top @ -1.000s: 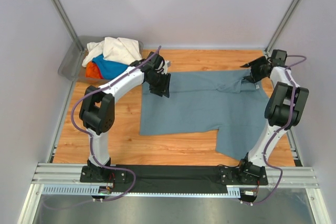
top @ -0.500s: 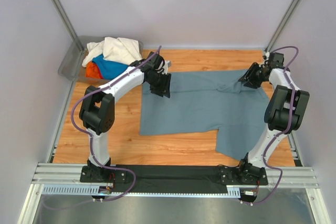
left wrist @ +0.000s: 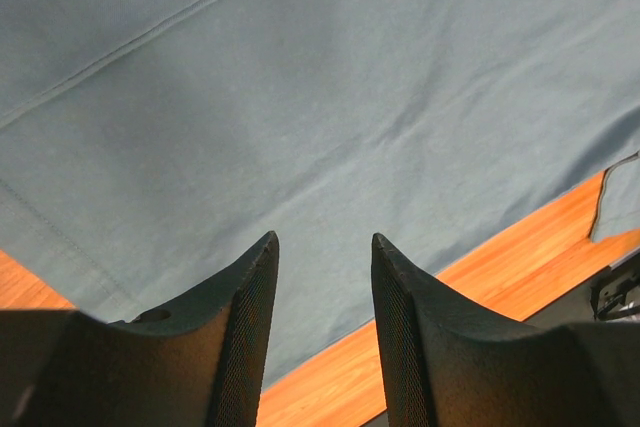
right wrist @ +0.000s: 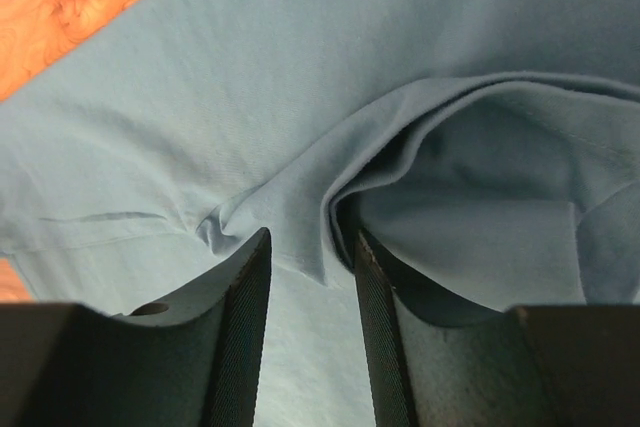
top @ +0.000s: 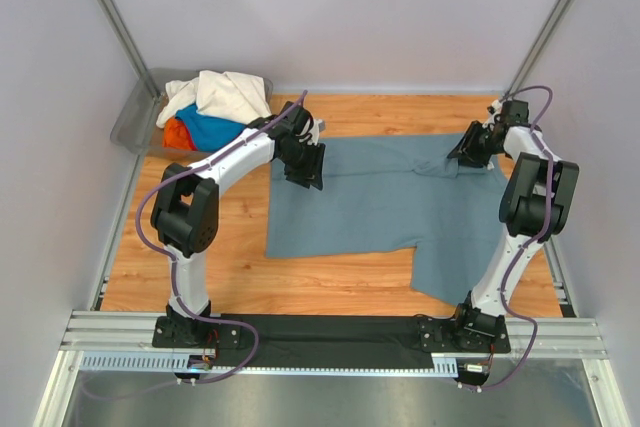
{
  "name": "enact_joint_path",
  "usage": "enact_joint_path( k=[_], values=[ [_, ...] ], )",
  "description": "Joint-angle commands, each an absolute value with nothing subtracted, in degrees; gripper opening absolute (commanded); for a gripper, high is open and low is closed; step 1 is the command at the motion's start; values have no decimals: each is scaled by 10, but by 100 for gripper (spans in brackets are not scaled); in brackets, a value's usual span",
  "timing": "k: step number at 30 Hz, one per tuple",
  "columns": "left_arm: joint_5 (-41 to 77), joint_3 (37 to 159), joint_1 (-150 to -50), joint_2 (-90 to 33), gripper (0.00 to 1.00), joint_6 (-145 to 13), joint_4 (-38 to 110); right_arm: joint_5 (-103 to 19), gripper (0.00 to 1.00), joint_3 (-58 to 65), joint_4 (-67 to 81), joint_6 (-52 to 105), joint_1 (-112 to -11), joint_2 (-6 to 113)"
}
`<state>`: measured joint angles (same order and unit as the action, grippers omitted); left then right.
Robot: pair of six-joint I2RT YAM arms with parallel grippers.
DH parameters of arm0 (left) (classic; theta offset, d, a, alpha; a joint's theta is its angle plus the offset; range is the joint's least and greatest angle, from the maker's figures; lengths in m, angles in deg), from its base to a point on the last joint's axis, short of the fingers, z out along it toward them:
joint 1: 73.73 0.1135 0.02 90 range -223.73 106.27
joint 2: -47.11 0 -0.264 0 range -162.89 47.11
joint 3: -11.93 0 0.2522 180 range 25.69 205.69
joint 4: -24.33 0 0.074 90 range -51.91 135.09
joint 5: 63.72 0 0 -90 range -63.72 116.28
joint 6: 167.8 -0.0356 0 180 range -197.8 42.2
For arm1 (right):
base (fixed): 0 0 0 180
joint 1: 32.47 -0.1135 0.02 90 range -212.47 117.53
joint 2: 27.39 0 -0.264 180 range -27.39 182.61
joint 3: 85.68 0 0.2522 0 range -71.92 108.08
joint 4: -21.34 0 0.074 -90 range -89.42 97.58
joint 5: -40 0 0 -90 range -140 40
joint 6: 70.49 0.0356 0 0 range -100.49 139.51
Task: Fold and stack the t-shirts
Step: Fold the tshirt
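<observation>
First fold not yet in hand: right gripper (right wrist: 312, 247) closing on bunched fold of slate grey-blue t-shirt (top: 370, 202), far-right desk corner; left gripper (left wrist: 323, 247) narrowly parted, empty. Next, likely — carry fold inward, flat.

Table (top: 230, 267): a wooden top with orange-brown grain filled the middle of the overhead view.
Bin (top: 135, 122): a grey, see-through plastic tub sat at the table's far left corner, set at a slant.
Walls (top: 330, 17): plain pale panels stood behind the table and to both of its sides.
Left post (top: 110, 9): a slim metal bar rose from beside the table's far left corner.
Right post (top: 555, 22): a matching bar rose from the table's far right corner.
Rails (top: 110, 330): silver slotted aluminium bars ran along the table's near edge.
Plate (top: 330, 332): a flat black strip lay across the rails there.
</observation>
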<state>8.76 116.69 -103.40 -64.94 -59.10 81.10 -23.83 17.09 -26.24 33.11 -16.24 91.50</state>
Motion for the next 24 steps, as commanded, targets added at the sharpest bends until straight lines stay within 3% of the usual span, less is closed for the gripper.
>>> enact_joint_path(
  k=[1, 7, 8, 10, 11, 18, 24],
  values=[
    [83, 1168, -1037, -615, 49, -600, 808, -222, 40, 175, -251, 330, -167, 904],
    [80, 1174, -1037, -620, 49, -600, 805, -225, 31, 132, -248, 383, -167, 873],
    [80, 1174, -1037, -620, 49, -600, 805, -226, 26, 130, -247, 395, -167, 871],
    [79, 1174, -1036, -619, 49, -601, 805, -223, 5, 135, -254, 447, -162, 872],
    [79, 1174, -1036, -619, 49, -602, 805, -217, 0, 138, -255, 469, -161, 873],
    [80, 1153, -1032, -606, 49, -602, 794, -247, 0, 117, -309, 675, -152, 836],
    [73, 1129, -1024, -592, 49, -600, 778, -244, 0, 27, -320, 845, -145, 811]
  ],
)
